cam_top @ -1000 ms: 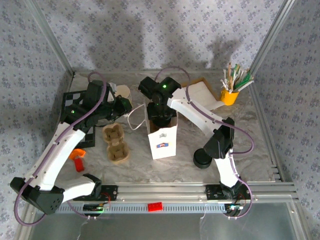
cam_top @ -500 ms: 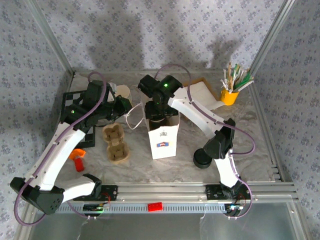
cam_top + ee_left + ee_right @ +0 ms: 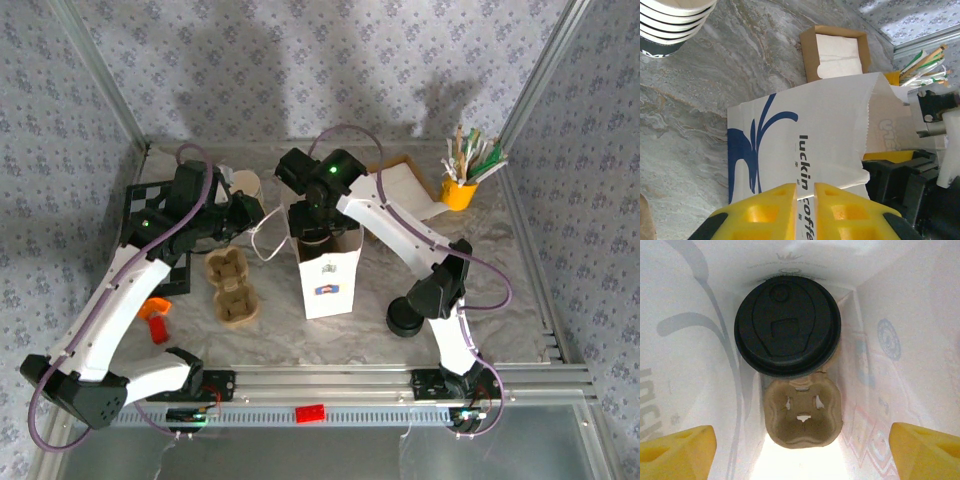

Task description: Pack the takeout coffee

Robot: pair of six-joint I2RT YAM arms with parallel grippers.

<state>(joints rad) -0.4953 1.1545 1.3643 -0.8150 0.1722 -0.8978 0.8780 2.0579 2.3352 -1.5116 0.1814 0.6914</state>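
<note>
I'm looking down on a grey marbled table (image 3: 510, 290) boxed in by flower-patterned walls (image 3: 300, 70) and a metal frame. A white paper bag (image 3: 326, 278) stands upright in the middle. To its left lies a spare pulp tray (image 3: 230, 288), and to the near right sits a low stack of black lids (image 3: 404, 319). At the far edge are a stack of cream cups (image 3: 245, 184), a napkin box (image 3: 408, 186) and a yellow pot of stirrers (image 3: 460, 190).

The right gripper (image 3: 800, 440) hangs in the bag's mouth, its fingers (image 3: 677, 450) spread wide and gripping nothing. Below it, on the bag's floor, the lidded cup (image 3: 787, 325) sits in its tray (image 3: 802, 415).

The left gripper (image 3: 812, 189) is just left of the bag, fingers nearly together, seemingly pinching the bag's white handle (image 3: 266, 243).
</note>
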